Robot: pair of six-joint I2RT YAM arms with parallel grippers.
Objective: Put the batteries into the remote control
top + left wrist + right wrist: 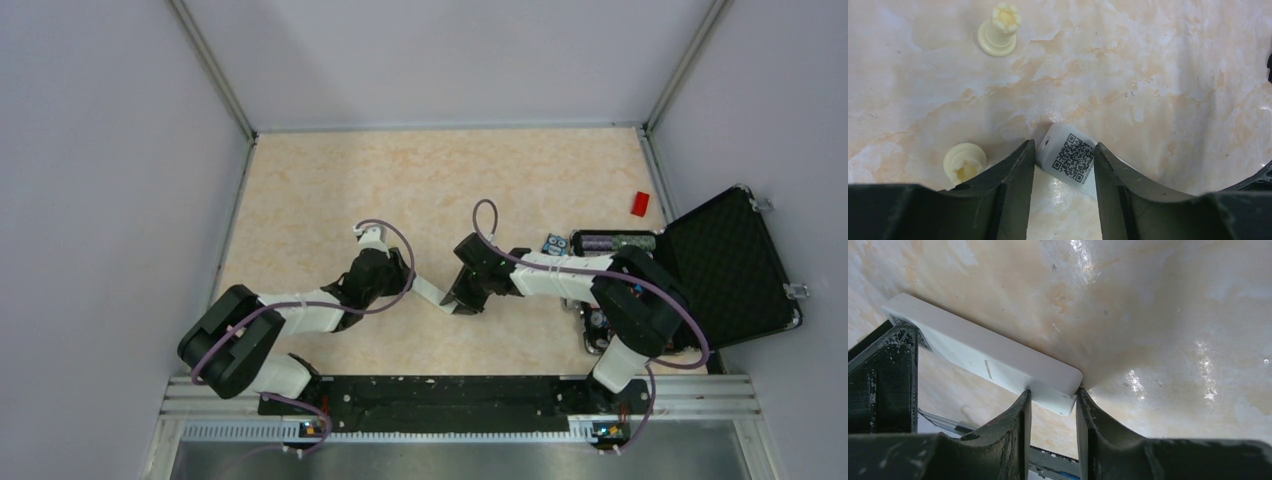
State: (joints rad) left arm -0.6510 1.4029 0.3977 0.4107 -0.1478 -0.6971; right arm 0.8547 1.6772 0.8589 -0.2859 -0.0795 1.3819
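Observation:
The white remote control (432, 290) lies between my two grippers at mid-table, just above or on the surface. My left gripper (410, 279) is shut on its end that bears a QR code (1073, 157), with a finger on each side. My right gripper (460, 297) is shut on the other end (1050, 385); the plain white side of the bar (983, 357) faces the right wrist camera. In that view the left gripper's fingers (888, 365) show at the far end. No batteries show in any view.
Two small cream lumps (999, 29) (964, 162) sit on the table beside the left gripper. An open black case (730, 265) lies at the right edge, with a dark striped roll (612, 241) inside it and a small blue item (555, 243) beside it. A red piece (640, 203) lies further back.

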